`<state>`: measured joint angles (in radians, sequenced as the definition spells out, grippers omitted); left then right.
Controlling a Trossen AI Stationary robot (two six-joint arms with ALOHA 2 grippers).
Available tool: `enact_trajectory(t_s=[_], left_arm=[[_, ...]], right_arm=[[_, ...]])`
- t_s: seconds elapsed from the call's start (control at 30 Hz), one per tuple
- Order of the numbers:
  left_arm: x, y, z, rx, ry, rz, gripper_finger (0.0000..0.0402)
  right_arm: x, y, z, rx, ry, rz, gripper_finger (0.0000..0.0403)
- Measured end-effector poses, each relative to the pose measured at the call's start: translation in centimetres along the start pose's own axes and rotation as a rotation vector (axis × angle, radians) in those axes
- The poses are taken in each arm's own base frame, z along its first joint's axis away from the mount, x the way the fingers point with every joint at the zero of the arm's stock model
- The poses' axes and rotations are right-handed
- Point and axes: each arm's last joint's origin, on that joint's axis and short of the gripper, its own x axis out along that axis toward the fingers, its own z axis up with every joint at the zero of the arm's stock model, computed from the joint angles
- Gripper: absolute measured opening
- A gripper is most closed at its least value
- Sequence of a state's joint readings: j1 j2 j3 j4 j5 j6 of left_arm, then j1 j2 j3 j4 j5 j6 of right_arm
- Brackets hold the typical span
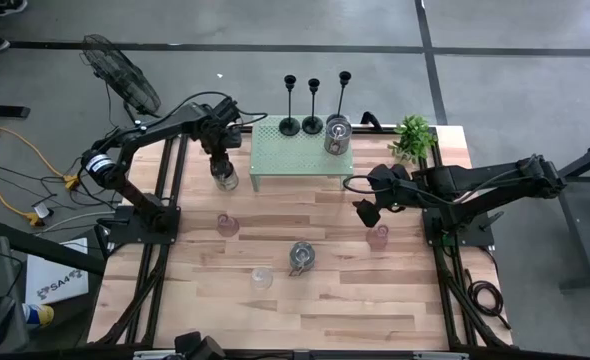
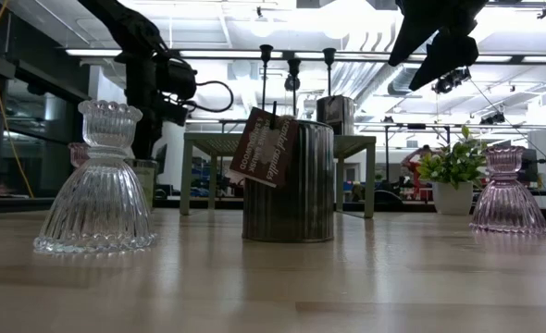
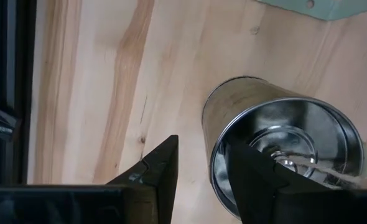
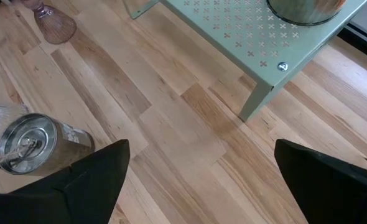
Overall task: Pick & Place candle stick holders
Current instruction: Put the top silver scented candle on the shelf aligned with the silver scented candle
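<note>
Left gripper point(image 3: 199, 180) is seen low over the worktop point(image 1: 355, 290), beside the near left corner of the pale green perforated shelf point(image 1: 295, 152). Its fingers are part open astride the rim wall of a silvery jar point(image 3: 283, 146), one finger outside the wall and one inside the mouth. The jar stands on the worktop, just off the shelf's left leg.

Right gripper point(image 4: 202, 180) is held above the worktop, fingers wide apart, nothing between them. It hangs in front of the shelf's right end, with a pink glass cup point(image 1: 377, 237) just beside it below.

On the shelf top, at the right end, a second silvery jar point(image 1: 338, 135) is set. Three black candlesticks point(image 1: 314, 105) are lined up along the shelf's far edge, upright. A small leafy plant point(image 1: 412, 137) is placed right of the shelf.

On the open worktop nearer the front: a third silvery jar point(image 1: 301, 257) with a tag, standing mid-worktop; a clear glass cup point(image 1: 262, 277) just left of it; another pink glass cup point(image 1: 227, 225) farther left, toward the shelf.
</note>
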<state>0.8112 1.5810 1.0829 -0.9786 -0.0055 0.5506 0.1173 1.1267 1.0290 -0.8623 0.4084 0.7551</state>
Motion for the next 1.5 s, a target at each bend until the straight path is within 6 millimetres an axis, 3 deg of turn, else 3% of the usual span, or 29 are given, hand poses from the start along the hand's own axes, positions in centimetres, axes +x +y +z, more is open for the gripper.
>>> enact_trajectory(t_s=[1.5], left_arm=[[0.12,-0.30,0.05,-0.012,-0.033,-0.088,0.0117]], right_arm=[[0.01,0.00,-0.01,-0.001,0.001,0.000,0.0392]])
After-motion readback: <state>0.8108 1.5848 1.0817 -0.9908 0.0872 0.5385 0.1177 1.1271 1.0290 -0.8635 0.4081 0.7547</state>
